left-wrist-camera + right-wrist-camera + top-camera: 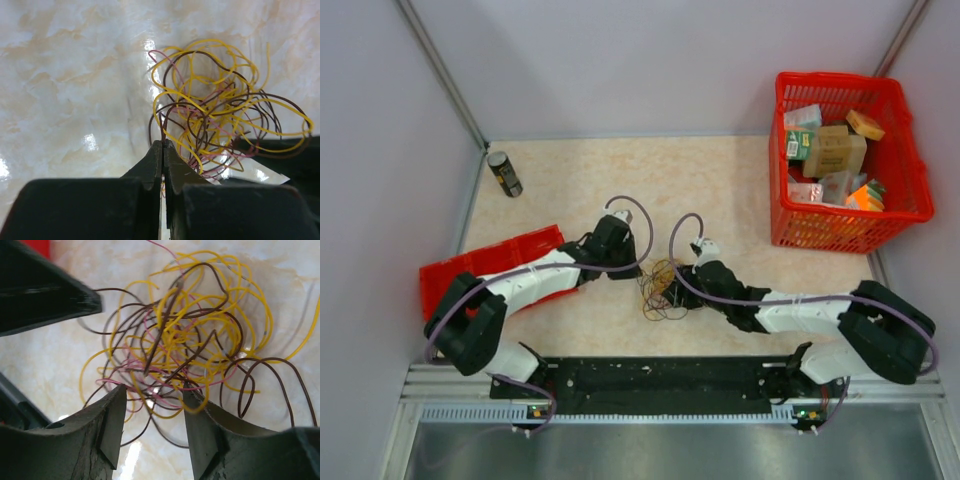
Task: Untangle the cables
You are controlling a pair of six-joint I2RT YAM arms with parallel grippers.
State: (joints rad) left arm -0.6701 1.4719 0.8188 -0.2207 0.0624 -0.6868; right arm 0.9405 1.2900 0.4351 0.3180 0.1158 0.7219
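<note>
The cables [662,288] are a small tangle of thin yellow, dark brown and pink wires on the marbled tabletop between both arms. In the left wrist view the tangle [220,115] lies just ahead and to the right of my left gripper [163,145], whose jaws are pressed together on a dark brown strand at their tips. In the right wrist view the tangle [195,340] lies ahead of my right gripper [154,397], which is open, with loops of wire lying between its two fingertips.
A red basket [910,170] full of small boxes stands at the back right. A flat red tray [455,272] lies under the left arm. A small dark can [504,173] stands at the back left. Walls enclose the table on three sides.
</note>
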